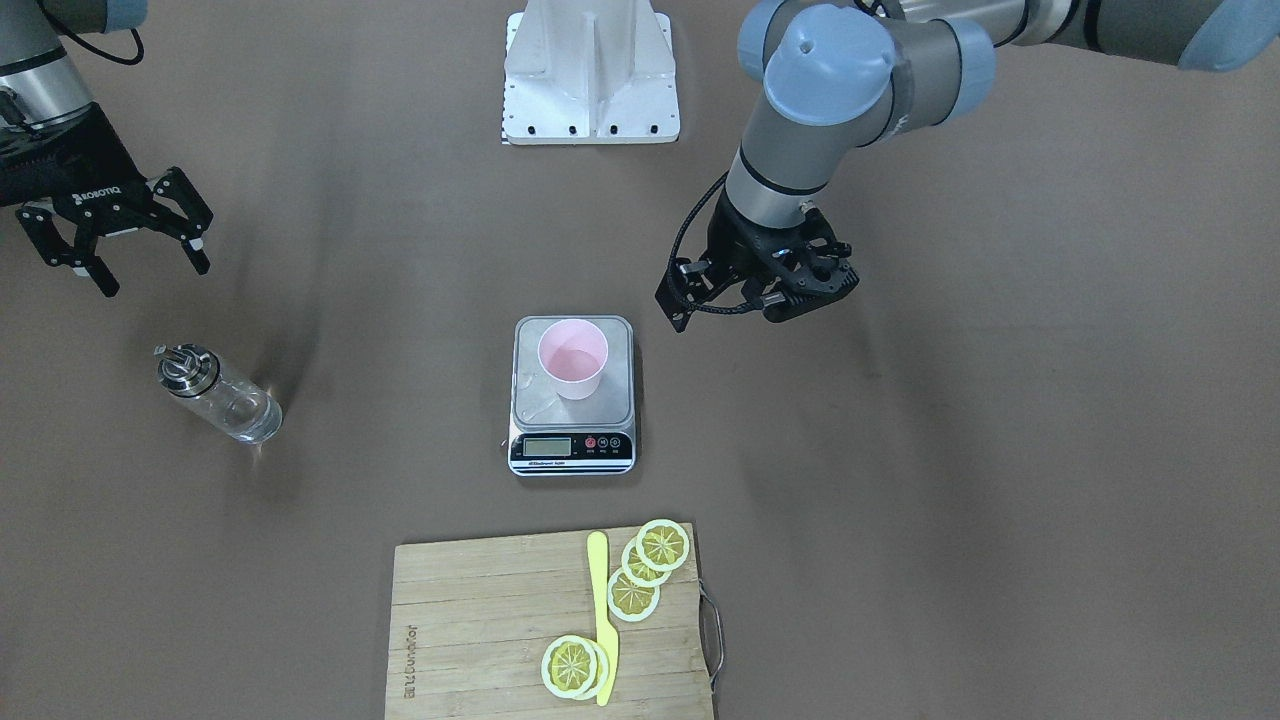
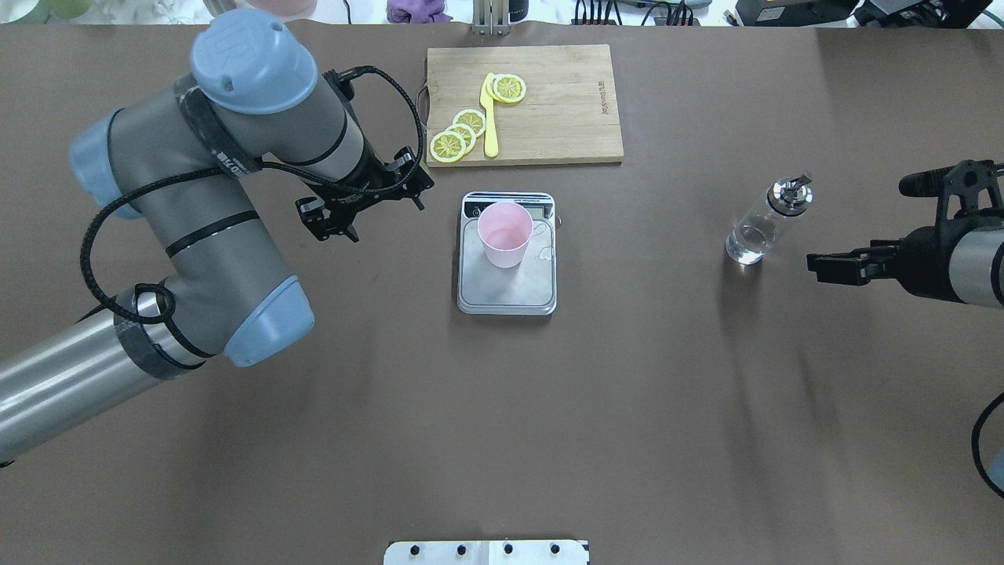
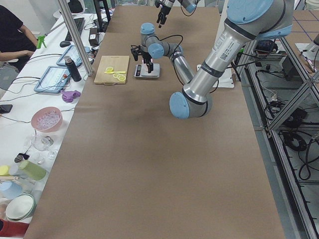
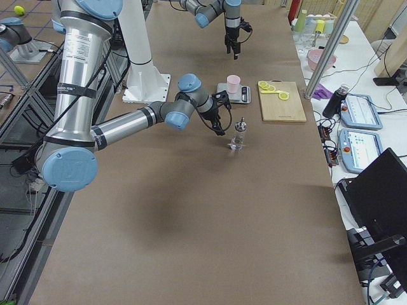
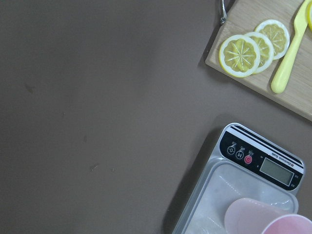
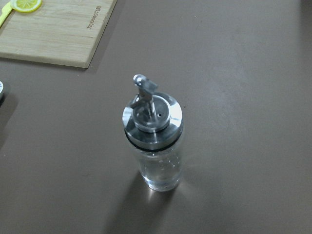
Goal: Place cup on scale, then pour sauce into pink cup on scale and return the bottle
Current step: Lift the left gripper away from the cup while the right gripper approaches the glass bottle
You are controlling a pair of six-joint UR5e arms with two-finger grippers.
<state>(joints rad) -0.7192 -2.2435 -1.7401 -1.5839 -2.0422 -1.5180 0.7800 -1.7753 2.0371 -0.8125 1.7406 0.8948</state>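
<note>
Grey arms (image 2: 212, 227), blue caps (image 2: 243, 51), right hand (image 1: 152, 272) (ROBOTIQ-marked)

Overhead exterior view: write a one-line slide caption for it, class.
The cup sits on the scale; the bottle stands apart, the open right end effector beside it.
</note>
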